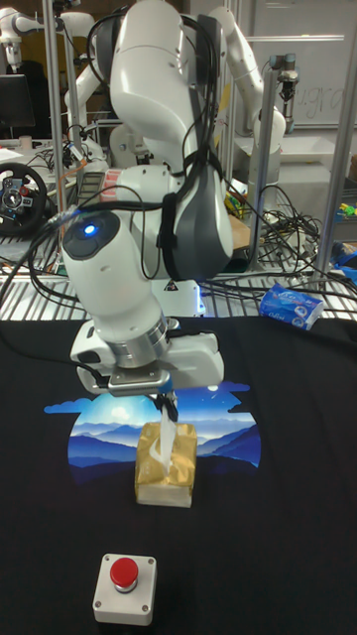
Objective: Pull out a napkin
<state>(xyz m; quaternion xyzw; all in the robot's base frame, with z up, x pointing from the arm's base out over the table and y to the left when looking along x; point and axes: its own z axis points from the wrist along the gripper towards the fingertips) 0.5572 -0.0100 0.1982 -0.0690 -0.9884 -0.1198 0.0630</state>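
A tan tissue box (167, 476) sits on the black table, at the front edge of a blue mountain-print mat. A white napkin (167, 443) stands up out of the box's top slot. My gripper (167, 405) hangs straight above the box, with its fingers closed on the upper end of the napkin. The napkin is stretched between the fingertips and the slot, its lower part still inside the box.
A grey box with a red button (125, 585) sits near the front of the table. A blue tissue packet (292, 305) lies at the back right edge. The mountain-print mat (223, 437) spreads around the box. Cables and other robots fill the background.
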